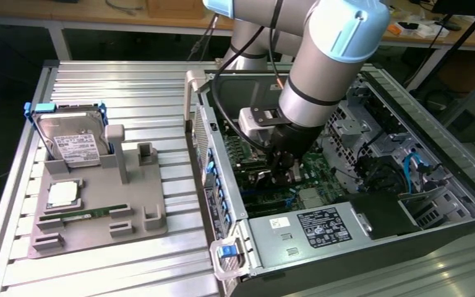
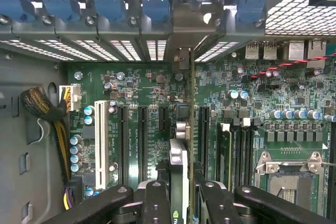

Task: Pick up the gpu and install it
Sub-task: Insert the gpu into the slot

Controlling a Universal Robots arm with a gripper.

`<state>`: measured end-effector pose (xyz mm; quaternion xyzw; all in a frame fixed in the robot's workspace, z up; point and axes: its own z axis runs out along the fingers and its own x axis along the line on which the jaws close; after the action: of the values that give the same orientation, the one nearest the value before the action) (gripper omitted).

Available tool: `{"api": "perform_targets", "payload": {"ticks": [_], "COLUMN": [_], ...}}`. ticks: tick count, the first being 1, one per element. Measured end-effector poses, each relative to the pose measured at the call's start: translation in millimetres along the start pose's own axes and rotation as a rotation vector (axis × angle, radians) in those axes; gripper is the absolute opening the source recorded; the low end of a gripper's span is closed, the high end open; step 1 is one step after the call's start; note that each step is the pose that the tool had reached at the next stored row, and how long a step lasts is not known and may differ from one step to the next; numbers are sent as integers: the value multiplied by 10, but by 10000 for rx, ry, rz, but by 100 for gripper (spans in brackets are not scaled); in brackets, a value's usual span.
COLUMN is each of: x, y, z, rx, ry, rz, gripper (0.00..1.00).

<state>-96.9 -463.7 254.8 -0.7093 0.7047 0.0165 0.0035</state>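
In the exterior view, the gripper [image 1: 286,166] reaches deep into the open computer case [image 1: 460,179]. In the wrist view, the gripper [image 2: 181,203] is clamped narrowly on the gpu [image 2: 178,171], which it holds edge-on above the motherboard [image 2: 131,93] slots [image 2: 143,140]. Best to keep the card upright, line its edge up with one slot, and press evenly.

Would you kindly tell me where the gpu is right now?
In the wrist view the gpu stands edge-on, gripped by the end effector, among the motherboard's black expansion slots, inside the open computer case.

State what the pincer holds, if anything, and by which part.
The thin green gpu card with silver metal bracket, pinched across both faces at its top edge.
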Motion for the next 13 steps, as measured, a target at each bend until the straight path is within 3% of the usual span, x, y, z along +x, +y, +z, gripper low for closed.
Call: {"api": "perform_targets", "payload": {"ticks": [13], "x": [-15], "y": [2], "z": [1], "rx": [-1], "ry": [1], "rz": [-12], "gripper": [27]}}
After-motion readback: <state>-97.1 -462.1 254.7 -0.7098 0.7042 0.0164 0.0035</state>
